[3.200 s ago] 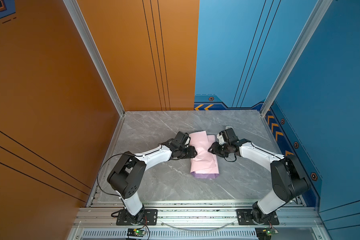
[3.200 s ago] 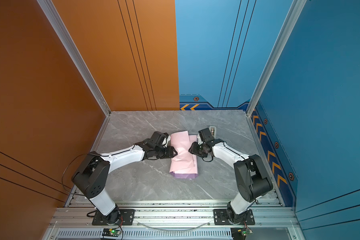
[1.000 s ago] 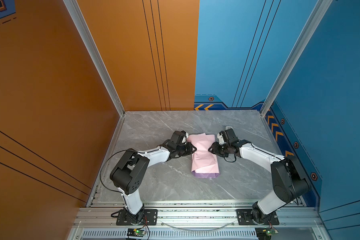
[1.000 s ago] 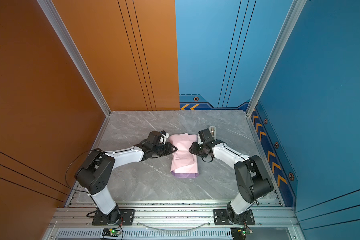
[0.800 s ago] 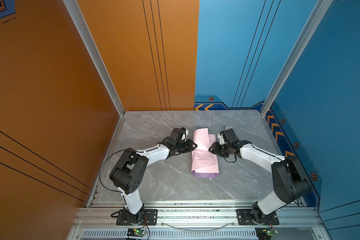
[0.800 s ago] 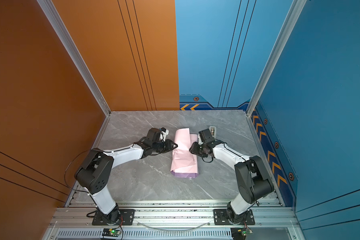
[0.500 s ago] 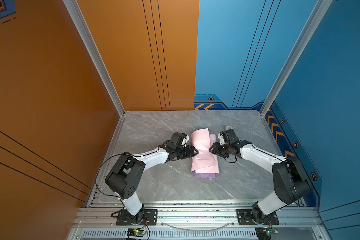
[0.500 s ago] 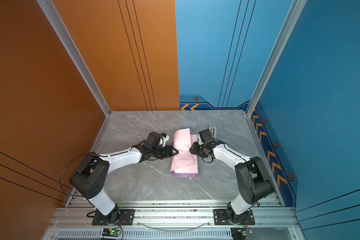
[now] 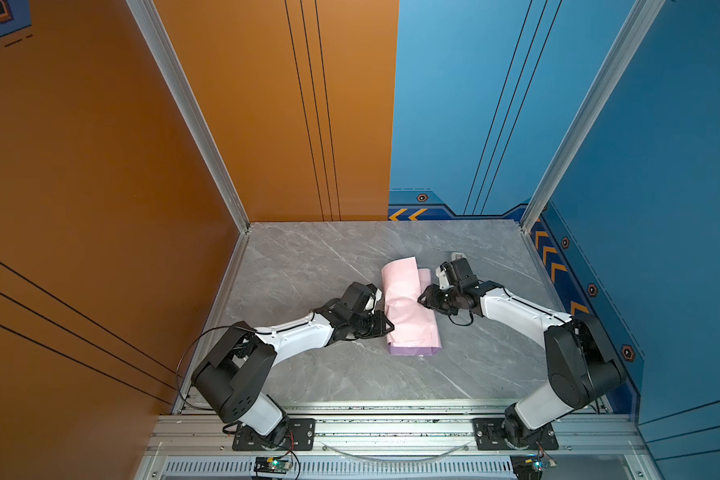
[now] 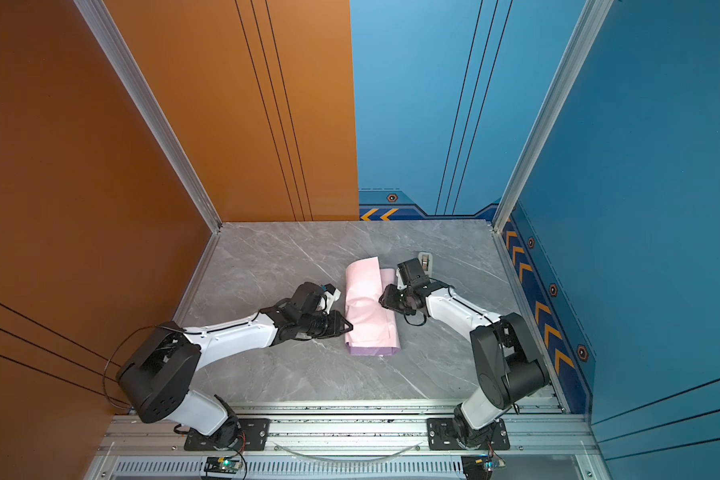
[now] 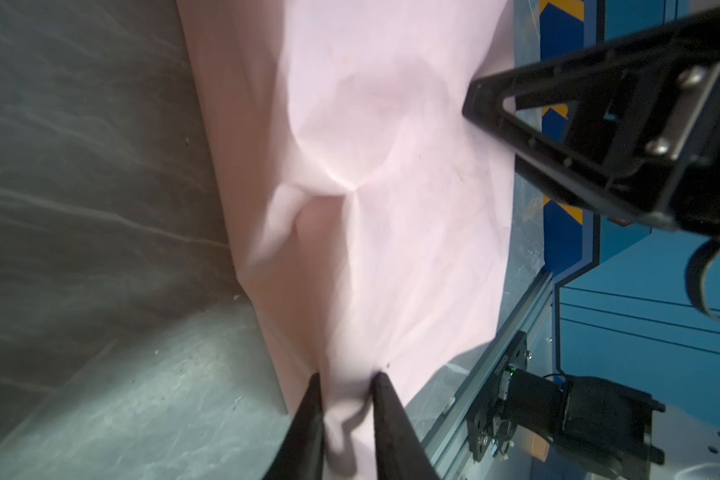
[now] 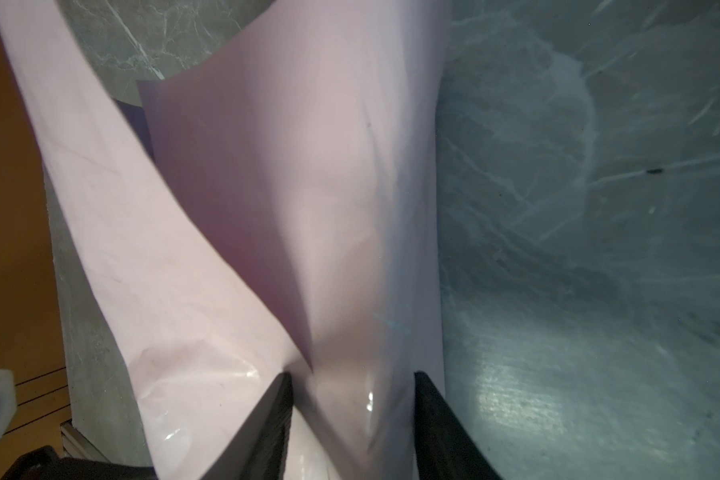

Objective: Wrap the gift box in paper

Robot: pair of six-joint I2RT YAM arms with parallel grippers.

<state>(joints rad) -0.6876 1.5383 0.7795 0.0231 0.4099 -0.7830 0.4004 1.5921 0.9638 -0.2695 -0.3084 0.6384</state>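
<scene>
The paper (image 9: 408, 307) (image 10: 368, 311) lies mid-table as a long folded bundle, pale pink side out, with a lilac strip (image 9: 412, 351) showing at its near end. The gift box is hidden under it. My left gripper (image 9: 390, 326) (image 10: 350, 326) is at the bundle's left edge near the front. In the left wrist view it (image 11: 346, 378) is shut on a bunched fold of paper (image 11: 371, 166). My right gripper (image 9: 420, 298) (image 10: 381, 300) presses the bundle's right side, and in the right wrist view its jaws (image 12: 352, 380) stand apart, closed on a paper-covered hump (image 12: 308, 187).
A small beige tape dispenser (image 9: 457, 254) (image 10: 425, 259) stands just behind the right wrist. Orange walls close the left and back left, blue walls the back right and right. An aluminium rail (image 9: 391, 409) runs along the table's front edge.
My left gripper opened, let go of the left flap, slid nearer along the bundle's left edge and shut on the paper again. The flap now lies over the bundle. The right arm stayed put.
</scene>
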